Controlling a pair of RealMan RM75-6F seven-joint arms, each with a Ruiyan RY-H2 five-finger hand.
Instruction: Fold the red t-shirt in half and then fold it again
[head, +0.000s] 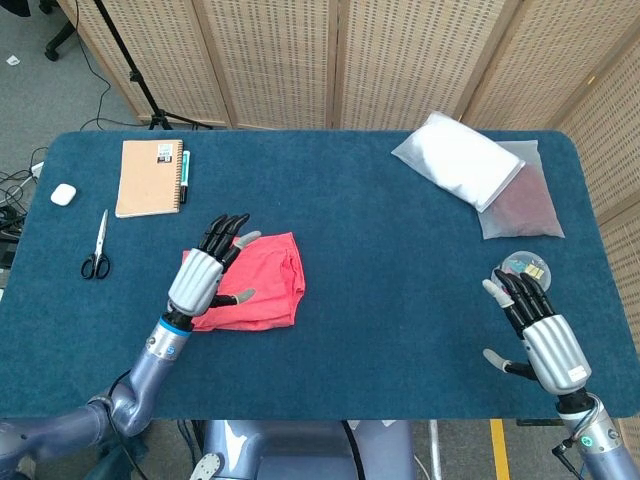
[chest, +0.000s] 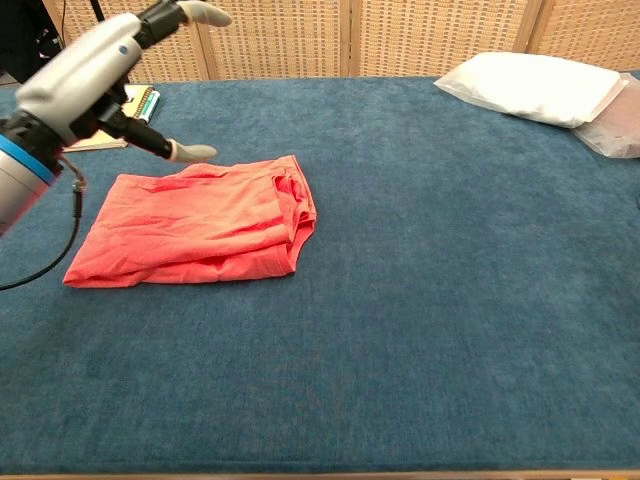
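Shirt: folded red cotton t-shirt (head: 255, 281) (chest: 195, 224) lying flat on the blue-carpeted table (head: 380, 260) (chest: 450, 300), left of centre — layered edges bunched along its right side.
Left robot hand (head: 205, 274) (chest: 95, 65): raised above the shirt's left part, fingers spread and extended, holding nothing; clear of the cloth in the chest view.
Right robot hand (head: 535, 325): over the table's right front area, well apart from the shirt, fingers apart, empty.
Beside the right hand: small clear dome with coloured bits inside (head: 528, 268), just beyond the fingertips.
Far left: tan spiral-bound notebook (head: 150, 177) (chest: 95, 115) with a dark green pen (head: 186, 174) along its right edge — black-handled scissors (head: 98, 250) and a small white case (head: 64, 194) nearer the table's left edge.
Far right: white pillow-like packet in clear plastic (head: 458, 160) (chest: 535, 85), partly overlapping a clear bag of dark red material (head: 522, 205).
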